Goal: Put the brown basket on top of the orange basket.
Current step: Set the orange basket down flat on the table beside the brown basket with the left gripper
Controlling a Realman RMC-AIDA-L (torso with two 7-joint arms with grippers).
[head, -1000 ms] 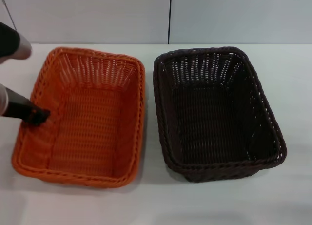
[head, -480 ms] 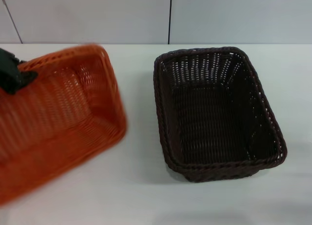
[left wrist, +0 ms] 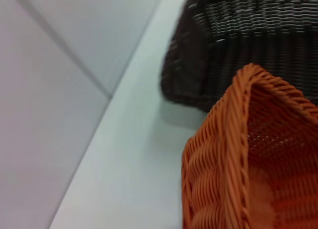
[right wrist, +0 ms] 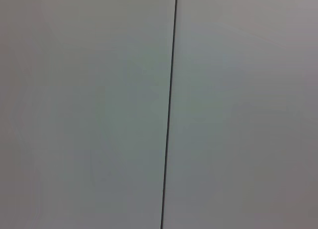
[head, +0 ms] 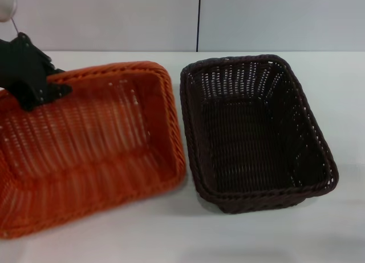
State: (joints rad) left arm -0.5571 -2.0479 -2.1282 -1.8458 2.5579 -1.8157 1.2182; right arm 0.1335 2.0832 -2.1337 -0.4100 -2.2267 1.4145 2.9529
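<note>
The orange basket (head: 91, 149) is lifted and tilted at the left of the head view, its right rim close to the brown basket. My left gripper (head: 40, 89) is shut on the orange basket's far rim and holds it up. The orange basket's corner also shows in the left wrist view (left wrist: 238, 154). The brown basket (head: 254, 132) stands flat on the white table at the right, and shows in the left wrist view (left wrist: 238, 40) beyond the orange one. My right gripper is out of view; its wrist view shows only a wall.
The white table (head: 188, 234) runs to a grey wall (head: 199, 17) at the back, which has a dark vertical seam. Bare table lies in front of both baskets and right of the brown basket.
My left gripper took hold of the orange basket's rim and lifted it off the table, tilting it. It then swung right, close to the brown basket, which stayed put.
</note>
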